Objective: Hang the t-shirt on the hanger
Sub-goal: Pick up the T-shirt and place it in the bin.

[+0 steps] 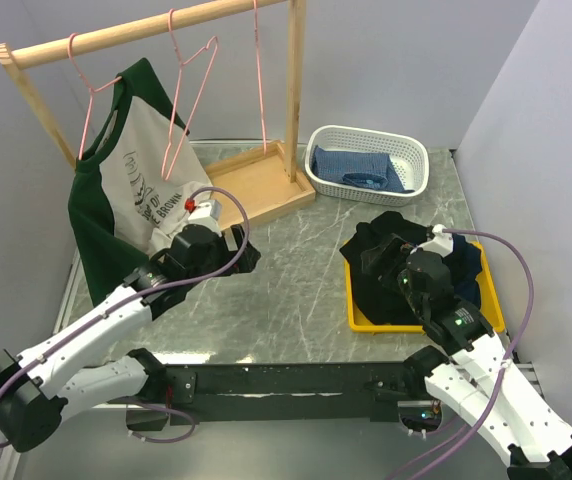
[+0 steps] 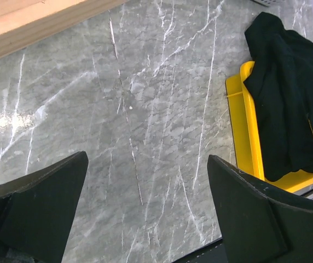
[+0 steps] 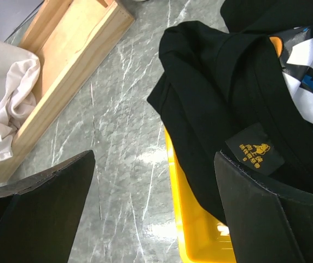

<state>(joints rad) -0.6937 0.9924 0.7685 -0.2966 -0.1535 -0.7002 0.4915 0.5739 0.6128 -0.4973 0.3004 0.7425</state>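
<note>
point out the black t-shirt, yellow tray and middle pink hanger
black t-shirt [image 3: 211,98], right wrist view, bunched body fabric
yellow tray [image 2: 243,137], left wrist view, side wall
middle pink hanger [image 1: 196,98], top external view, slanted wire side

Open tabletop [image 1: 296,280] lies between the wooden rack base [image 1: 256,185] and the yellow tray [image 2: 238,115] holding the t-shirt [image 1: 381,260].

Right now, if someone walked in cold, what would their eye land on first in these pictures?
The bright yellow tray on the right, heaped with the black t-shirt, grabs the eye first. Next comes the wooden rack at the back left, where a grey shirt with green sleeves hangs beside two empty pink hangers. A white basket holding a blue garment sits at the back.
</note>
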